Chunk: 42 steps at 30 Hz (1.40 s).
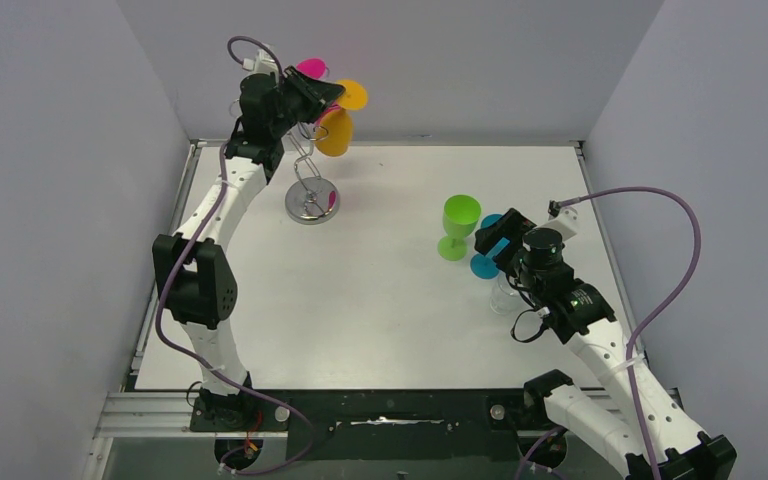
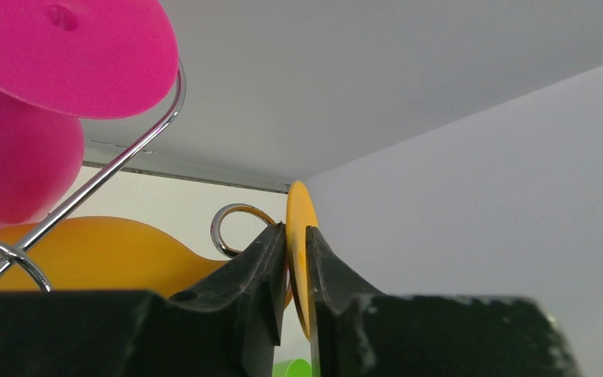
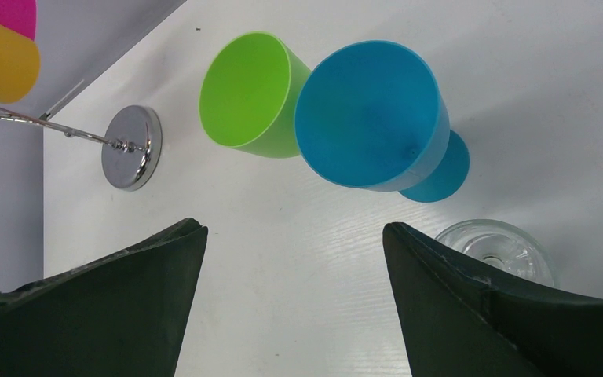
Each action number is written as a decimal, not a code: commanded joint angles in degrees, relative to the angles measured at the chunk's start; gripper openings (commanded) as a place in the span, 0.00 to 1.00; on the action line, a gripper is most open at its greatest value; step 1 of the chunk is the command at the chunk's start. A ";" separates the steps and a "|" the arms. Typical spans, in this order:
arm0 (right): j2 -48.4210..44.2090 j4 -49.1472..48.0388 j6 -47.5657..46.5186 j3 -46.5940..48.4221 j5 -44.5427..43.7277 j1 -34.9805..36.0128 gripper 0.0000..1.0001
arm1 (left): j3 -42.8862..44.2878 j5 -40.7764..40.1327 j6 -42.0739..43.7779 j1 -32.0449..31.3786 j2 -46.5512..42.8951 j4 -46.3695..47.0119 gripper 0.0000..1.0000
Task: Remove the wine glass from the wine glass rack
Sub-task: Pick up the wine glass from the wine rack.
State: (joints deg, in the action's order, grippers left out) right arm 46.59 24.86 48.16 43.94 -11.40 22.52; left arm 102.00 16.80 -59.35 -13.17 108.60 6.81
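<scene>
Left gripper [image 2: 296,236] pinching yellow plastic wine glass [image 2: 118,255] (thin disc foot), right gripper [image 3: 294,229] splayed

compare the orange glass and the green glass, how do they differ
The orange glass hangs upside down on the wire rack; the green glass stands upright on the table. The orange glass has its foot pinched in the left gripper; no gripper holds the green glass. One is orange, the other green. Both are opaque stemmed glasses of like shape.
</scene>
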 commanded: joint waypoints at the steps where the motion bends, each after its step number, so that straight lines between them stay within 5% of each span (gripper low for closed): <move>1: -0.92 -2.82 0.29 0.25 -0.09 -0.21 0.86 | 0.87 3.26 -2.08 0.38 -0.35 4.38 0.11; 5: -2.05 -3.92 0.88 0.41 1.03 -0.21 0.86 | -0.86 7.24 -8.39 1.09 -0.74 12.40 0.00; 14: -3.08 -3.69 1.83 1.02 1.09 -0.21 0.86 | 2.45 9.82 -12.52 1.65 -0.96 13.83 0.00; 42: -0.81 1.15 5.79 2.28 -0.32 -0.22 0.86 | -0.59 7.15 -7.03 4.11 -6.43 1.65 0.00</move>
State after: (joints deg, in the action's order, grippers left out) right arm 46.19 27.57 53.10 43.97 -10.31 22.52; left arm 101.49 24.51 -67.42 -10.13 107.79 7.88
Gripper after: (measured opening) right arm 0.859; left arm 0.025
